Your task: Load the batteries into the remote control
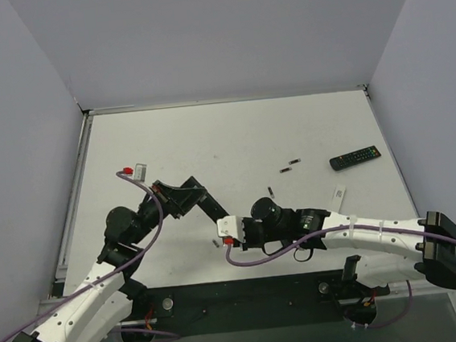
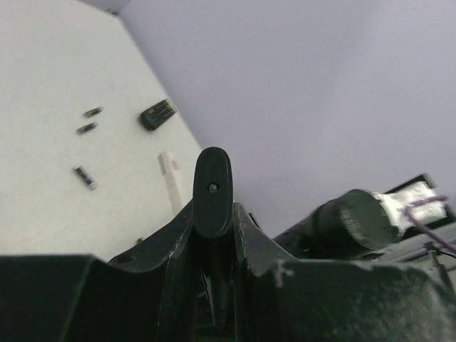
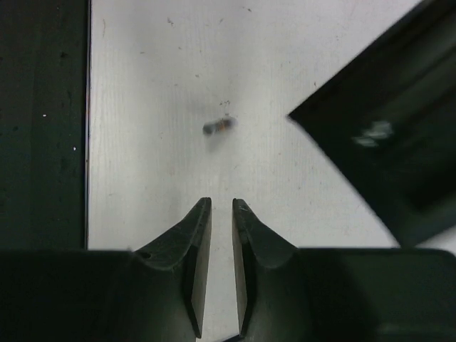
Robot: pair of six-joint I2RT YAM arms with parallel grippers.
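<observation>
Batteries are tiny, light, slick, so they'll probably roll; pinch one across its middle. One battery (image 3: 218, 127) lies on the worktop (image 3: 157, 85) at 12 o'clock from the right hand (image 3: 221, 206), nearly clenched, empty. Remote (image 1: 354, 158) sits well apart.

- Lab-style robot test cell, not a home
- Plain white tabletop (image 1: 209, 140) boxed in by blank lavender-grey walls (image 1: 222, 26) at 9, 12 and 3 o'clock
- Two cabled arms bolted to a black base rail (image 1: 248, 294) at 6 o'clock

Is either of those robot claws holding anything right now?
Yes. The right gripper is nearly closed on nothing, a battery lying loose ahead. The left gripper looks closed on a black object.
</observation>
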